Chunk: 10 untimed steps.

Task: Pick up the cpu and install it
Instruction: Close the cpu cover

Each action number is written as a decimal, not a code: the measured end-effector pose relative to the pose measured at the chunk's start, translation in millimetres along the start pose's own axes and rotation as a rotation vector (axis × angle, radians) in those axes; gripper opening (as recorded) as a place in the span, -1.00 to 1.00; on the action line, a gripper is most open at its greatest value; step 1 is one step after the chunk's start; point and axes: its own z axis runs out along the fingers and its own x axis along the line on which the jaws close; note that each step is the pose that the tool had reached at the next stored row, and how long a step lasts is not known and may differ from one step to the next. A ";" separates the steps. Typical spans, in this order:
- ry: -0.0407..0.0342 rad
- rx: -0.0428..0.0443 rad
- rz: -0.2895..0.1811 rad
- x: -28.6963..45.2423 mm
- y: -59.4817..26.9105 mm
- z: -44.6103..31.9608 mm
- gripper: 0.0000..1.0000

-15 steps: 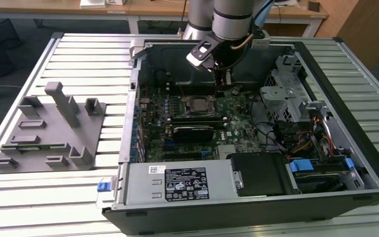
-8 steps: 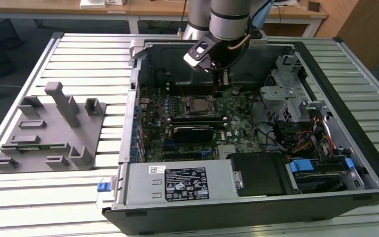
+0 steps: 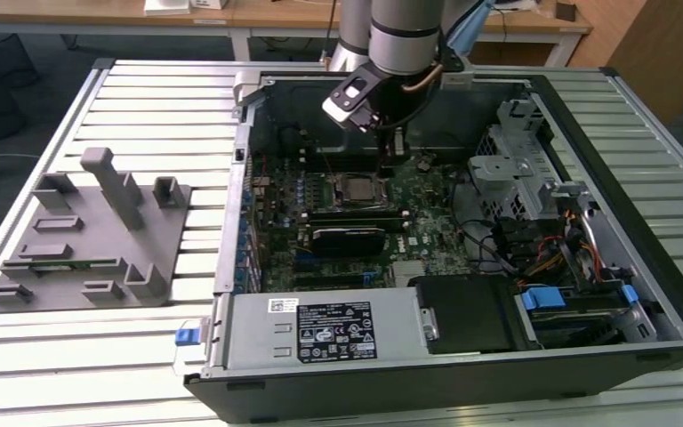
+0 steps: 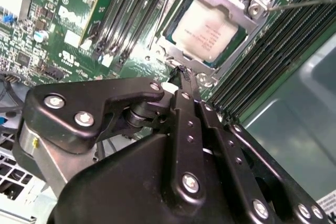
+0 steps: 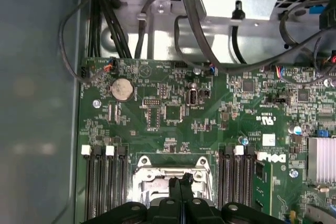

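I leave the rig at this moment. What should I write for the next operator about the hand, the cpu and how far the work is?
The hand is shut and holds nothing. In the second wrist view its tips are at the edge of the socket, beside the cpu.
The cpu lies flat in the socket on the motherboard, with its silver top up.
Done: the cpu is picked up and placed in the socket.
Left: the pictures do not show whether the socket is latched, so this needs checking.
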 end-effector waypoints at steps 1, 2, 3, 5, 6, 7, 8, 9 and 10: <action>-0.0001 0.0000 0.000 -0.9 -1.2 0.3 -0.79; -0.0001 0.0001 0.000 -1.7 -2.6 0.6 -0.79; -0.0001 0.0000 0.001 -2.4 -4.3 1.0 -0.79; 0.0001 0.0000 0.002 -3.2 -7.6 1.9 -0.79; 0.0000 0.0000 0.002 -3.5 -9.3 2.3 -0.79; -0.0001 0.0001 0.002 -3.7 -11.4 2.5 -0.79; -0.0001 0.0001 0.002 -3.8 -14.1 2.6 -0.79; 0.0001 0.0002 0.003 -3.9 -16.8 2.7 -0.79; 0.0004 0.0002 0.003 -3.9 -19.2 2.8 -0.79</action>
